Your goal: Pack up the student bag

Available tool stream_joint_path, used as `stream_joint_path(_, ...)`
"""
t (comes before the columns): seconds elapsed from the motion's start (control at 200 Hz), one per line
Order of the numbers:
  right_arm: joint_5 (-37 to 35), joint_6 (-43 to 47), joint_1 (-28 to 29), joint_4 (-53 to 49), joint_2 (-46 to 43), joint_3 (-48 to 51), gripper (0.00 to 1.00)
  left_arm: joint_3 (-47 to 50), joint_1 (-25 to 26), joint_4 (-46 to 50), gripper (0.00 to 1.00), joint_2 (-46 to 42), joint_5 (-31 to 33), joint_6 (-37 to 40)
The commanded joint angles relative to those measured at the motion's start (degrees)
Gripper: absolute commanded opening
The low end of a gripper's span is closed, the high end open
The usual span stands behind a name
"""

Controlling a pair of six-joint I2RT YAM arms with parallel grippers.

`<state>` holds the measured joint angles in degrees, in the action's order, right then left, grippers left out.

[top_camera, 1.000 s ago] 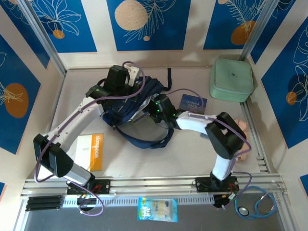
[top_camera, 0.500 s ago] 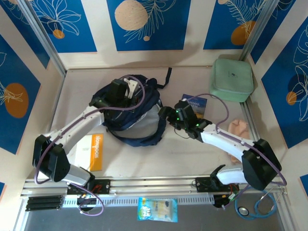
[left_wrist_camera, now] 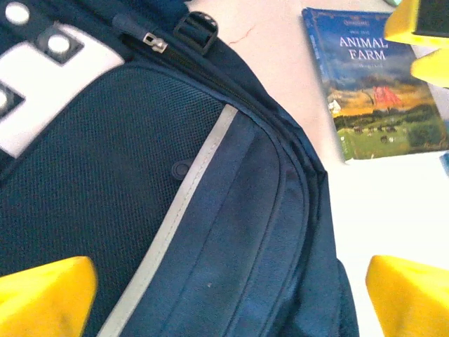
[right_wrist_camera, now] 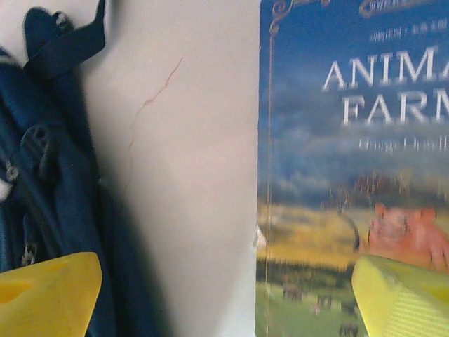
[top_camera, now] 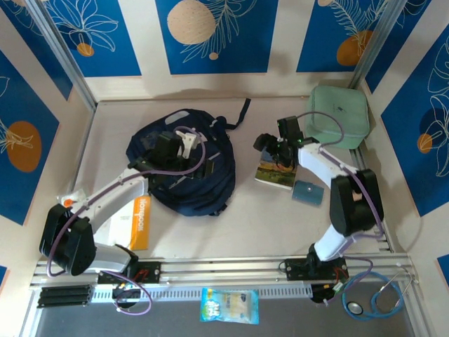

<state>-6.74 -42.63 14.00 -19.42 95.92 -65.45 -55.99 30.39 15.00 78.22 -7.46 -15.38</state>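
the student bag (top_camera: pixel 186 165) lies flat on the desk (top_camera: pixel 238 225), left of centre, front panel up. the book (top_camera: pixel 275 172) lies just beside the bag on its right, apart from it.

left gripper (left_wrist_camera: pixel 231 295): fingers spread wide, hovering above the bag's front pocket, holding nothing. right gripper (right_wrist_camera: pixel 228 295): fingers spread wide, one fingertip over the book cover, the other near the bag's edge, holding nothing.

handling, judged from the fabric:
- the bag is soft woven cloth with a mesh panel; expect it to sag and fold when lifted, not keep its shape
- it looks slack and probably light, so it is likely to slide on the smooth desk when pushed
- it is not fragile; a firm pinch is acceptable

where to take hold:
- the black strap (top_camera: pixel 245 112) at the far end, or a raised fold beside the zipper pull (left_wrist_camera: pixel 154 43)
- avoid the flat pocket face: nothing there to pinch

whether the main compartment is open cannot be told
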Motion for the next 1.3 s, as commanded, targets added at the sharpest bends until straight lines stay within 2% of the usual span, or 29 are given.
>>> stream_joint_path(0.0, 2.89, 3.39, -1.85, -6.58, 6.88, -6.69, 0.91, 0.79, -0.4, -2.68, 1.0, -2.18, -0.35, -3.43)
stream_joint_path(0.11, 3.3, 3.61, -2.33, -9.23, 12.27, -11.32, 0.9, 0.32, -0.34, -2.09, 1.0, -2.12, -0.54, -4.48)
stream_joint_path(0.25, 4.3, 3.4, -2.11, -10.13, 15.19, -12.44, 0.88, -1.67, -0.38, -0.28, 1.0, -1.03, -2.23, -4.79)
stream_joint_path(0.425, 5.75, 0.98, -1.4, -11.3, 14.92, -9.06, 0.87, -4.42, -0.37, 1.86, 1.0, 1.33, -2.44, -7.21)
stream_joint_path(0.63, 9.59, -2.05, 0.95, -12.79, 11.22, -2.2, 0.85, -8.47, 0.84, 2.57, 1.0, 5.26, -5.99, -8.93)
stream_joint_path(0.785, 10.07, -5.68, 4.39, -12.16, 5.11, 4.65, 0.85, -11.73, 2.37, 2.27, 1.0, 8.98, -7.22, -11.38)
stream_joint_path(0.96, 9.0, -16.64, 10.11, -7.33, -4.89, 16.3, 0.86, -14.65, 5.17, 2.31, 1.0, 13.29, -7.3, -15.5)
stream_joint_path(1.065, 9.14, -21.99, 11.22, -3.67, -11.83, 21.98, 0.86, -15.61, 7.21, 0.94, 1.0, 15.5, -8.15, -17.84)
stream_joint_path(1.15, 12.04, -19.31, 9.09, -3.24, -16.94, 22.14, 0.86, -16.38, 8.85, -0.07, 1.0, 17.08, -9.02, -19.47)
stream_joint_path(1.296, 13.09, -9.61, 2.28, -9.25, -22.69, 18.82, 0.86, -16.66, 11.8, -1.51, 0.97, 18.63, -9.24, -23.25)
